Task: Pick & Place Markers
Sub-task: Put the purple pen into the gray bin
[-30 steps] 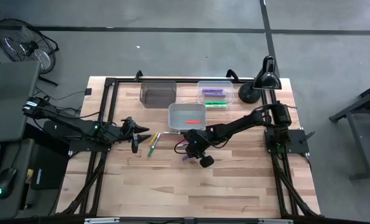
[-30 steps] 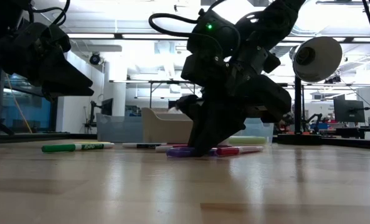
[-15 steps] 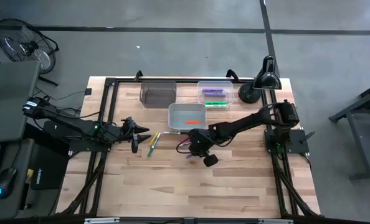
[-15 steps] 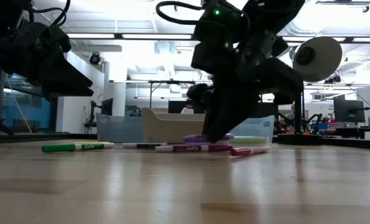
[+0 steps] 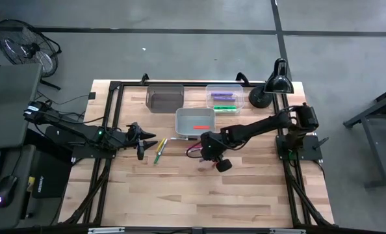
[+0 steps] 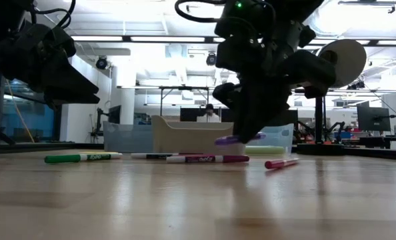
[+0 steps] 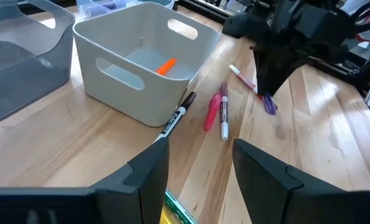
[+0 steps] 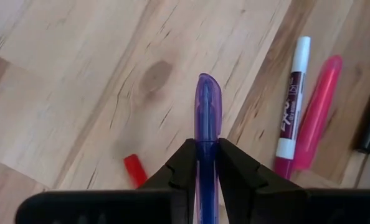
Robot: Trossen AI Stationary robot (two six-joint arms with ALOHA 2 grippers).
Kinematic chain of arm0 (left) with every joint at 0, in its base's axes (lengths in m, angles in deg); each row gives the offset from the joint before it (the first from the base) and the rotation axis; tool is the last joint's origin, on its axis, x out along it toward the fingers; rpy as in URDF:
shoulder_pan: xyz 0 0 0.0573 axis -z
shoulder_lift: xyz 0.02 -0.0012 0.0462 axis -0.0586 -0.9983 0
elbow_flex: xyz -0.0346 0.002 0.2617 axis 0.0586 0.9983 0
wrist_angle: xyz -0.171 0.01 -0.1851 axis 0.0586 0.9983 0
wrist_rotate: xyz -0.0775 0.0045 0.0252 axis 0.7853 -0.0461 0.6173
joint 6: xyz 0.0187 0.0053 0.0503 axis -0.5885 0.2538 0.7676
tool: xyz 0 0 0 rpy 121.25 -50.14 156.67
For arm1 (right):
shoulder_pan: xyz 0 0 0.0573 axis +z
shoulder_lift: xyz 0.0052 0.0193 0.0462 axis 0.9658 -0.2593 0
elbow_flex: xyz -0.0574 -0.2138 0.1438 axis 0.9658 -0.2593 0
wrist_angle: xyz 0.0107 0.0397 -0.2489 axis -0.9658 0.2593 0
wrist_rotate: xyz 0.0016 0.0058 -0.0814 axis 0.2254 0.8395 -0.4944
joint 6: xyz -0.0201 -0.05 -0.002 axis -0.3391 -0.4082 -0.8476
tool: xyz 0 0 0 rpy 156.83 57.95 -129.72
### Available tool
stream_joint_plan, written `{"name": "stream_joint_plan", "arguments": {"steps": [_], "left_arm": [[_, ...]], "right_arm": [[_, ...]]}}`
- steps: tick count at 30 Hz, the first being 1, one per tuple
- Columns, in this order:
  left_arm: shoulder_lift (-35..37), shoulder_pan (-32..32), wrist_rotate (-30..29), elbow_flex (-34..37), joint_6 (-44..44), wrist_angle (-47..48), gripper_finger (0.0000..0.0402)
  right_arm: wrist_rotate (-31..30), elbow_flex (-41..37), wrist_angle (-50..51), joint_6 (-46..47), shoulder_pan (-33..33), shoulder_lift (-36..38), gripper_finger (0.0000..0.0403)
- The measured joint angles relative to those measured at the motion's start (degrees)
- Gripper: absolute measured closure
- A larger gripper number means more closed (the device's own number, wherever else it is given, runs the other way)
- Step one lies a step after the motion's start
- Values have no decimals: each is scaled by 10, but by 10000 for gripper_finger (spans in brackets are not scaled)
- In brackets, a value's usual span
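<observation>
My right hand (image 6: 241, 137) pinches a purple marker (image 6: 233, 140) clear above the desk (image 6: 198, 200). Below lie a green marker (image 6: 81, 158), a pink marker (image 6: 281, 163) and another, maybe magenta-capped (image 6: 208, 159). My left hand (image 6: 65, 77) hangs open.

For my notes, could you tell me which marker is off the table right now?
The purple marker, pinched in the right gripper's fingers; the others lie on the wood.

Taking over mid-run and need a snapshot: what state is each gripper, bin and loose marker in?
Right gripper: shut on purple marker, lifted off the table.
Left gripper: open, empty, above the green marker.
White bin: upright, holds one orange marker.
Grey bin: upright, contents unclear.
Clear bin: holds purple and green markers.
Pink marker: lying on the table.
Black-capped marker: lying against the white bin.
</observation>
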Motion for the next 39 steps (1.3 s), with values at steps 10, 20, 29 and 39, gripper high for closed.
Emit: {"name": "stream_joint_plan", "arguments": {"steps": [10,20,29,39], "left_arm": [[0,0,9,0,-10,14,227],[0,0,9,0,-11,15,227],[0,0,9,0,-11,15,227],[0,0,8,0,-11,15,227]], "right_arm": [[35,0,28,-4,-47,1,358],[77,1,-14,-19,-70,1,356],[74,1,-114,-19,-71,2,355],[9,1,-170,0,-91,2,355]]}}
